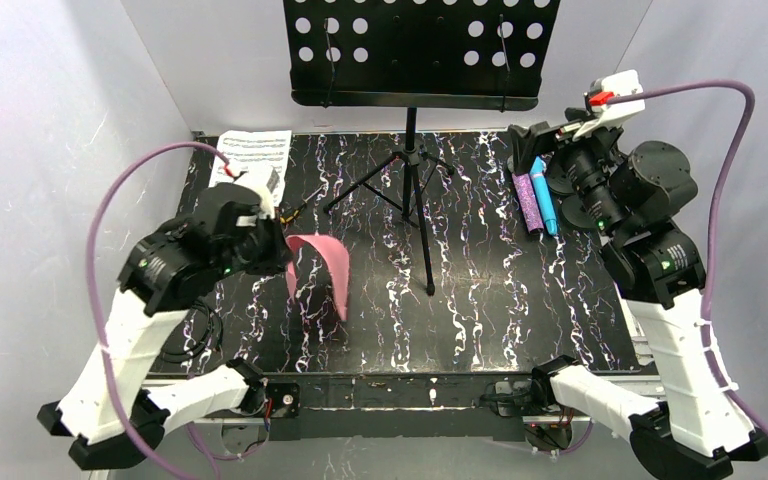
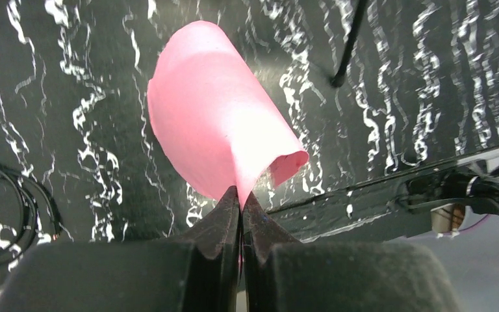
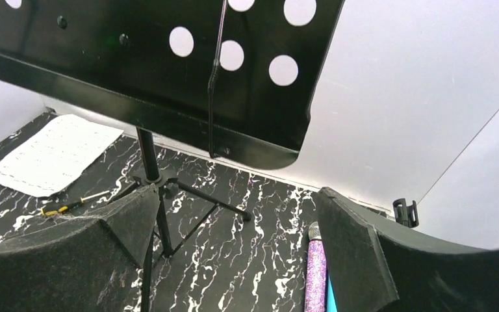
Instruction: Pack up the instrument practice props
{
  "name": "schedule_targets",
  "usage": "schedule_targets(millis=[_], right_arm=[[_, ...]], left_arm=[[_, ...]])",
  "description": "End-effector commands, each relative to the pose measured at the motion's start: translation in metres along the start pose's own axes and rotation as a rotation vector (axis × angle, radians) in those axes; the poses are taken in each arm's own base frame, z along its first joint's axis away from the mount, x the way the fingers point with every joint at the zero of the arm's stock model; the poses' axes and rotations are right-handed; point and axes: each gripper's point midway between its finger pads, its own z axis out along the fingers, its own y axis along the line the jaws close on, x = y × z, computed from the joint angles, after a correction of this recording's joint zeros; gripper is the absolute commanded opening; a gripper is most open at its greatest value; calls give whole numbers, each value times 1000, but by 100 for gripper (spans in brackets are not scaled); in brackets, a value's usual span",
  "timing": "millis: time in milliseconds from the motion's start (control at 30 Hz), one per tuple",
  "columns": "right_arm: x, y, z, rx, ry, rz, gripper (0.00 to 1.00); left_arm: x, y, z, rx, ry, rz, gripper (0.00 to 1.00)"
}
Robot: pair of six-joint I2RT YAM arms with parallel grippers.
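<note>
My left gripper (image 1: 282, 240) (image 2: 240, 196) is shut on the edge of the pink music sheet (image 1: 328, 272) (image 2: 214, 123), which curls over the table left of centre. The white music sheet (image 1: 255, 155) (image 3: 55, 153) lies flat at the back left. The purple glitter microphone (image 1: 530, 205) (image 3: 315, 273) and the blue microphone (image 1: 548, 208) (image 3: 329, 300) lie side by side at the back right. My right gripper (image 1: 540, 140) (image 3: 237, 192) hovers open over their far ends, holding nothing. A small black mic holder (image 3: 405, 212) stands by the back wall.
The tall black tripod (image 1: 415, 180) (image 3: 159, 195) with its perforated plate (image 1: 420, 50) (image 3: 169, 71) stands at back centre, legs spread on the table. A small yellow-and-black tool (image 1: 300, 208) (image 3: 71, 205) lies near the white sheet. A coiled black cable (image 1: 188, 335) (image 2: 6, 214) lies front left.
</note>
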Motion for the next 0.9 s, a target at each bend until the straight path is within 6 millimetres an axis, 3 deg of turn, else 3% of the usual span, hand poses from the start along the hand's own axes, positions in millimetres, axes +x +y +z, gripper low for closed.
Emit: schedule_targets(millis=[0, 167, 267, 400, 567, 733, 867], right_arm=[[-11, -4, -11, 13, -64, -10, 99], [5, 8, -8, -42, -32, 14, 99], [12, 12, -8, -62, -21, 15, 99], [16, 15, -9, -78, -13, 11, 99], [21, 19, -10, -102, -6, 10, 99], [23, 22, -11, -114, -1, 6, 99], [25, 26, -11, -123, 4, -30, 99]], left_arm=[[27, 12, 27, -92, 141, -53, 0], [35, 17, 60, -27, 241, -240, 0], [21, 23, 69, 13, 240, -341, 0], [-13, 29, 75, 65, 190, -433, 0], [-60, 54, 86, 95, 98, -588, 0], [-98, 102, 99, 44, -3, -740, 0], [-157, 132, 113, 78, -130, -813, 0]])
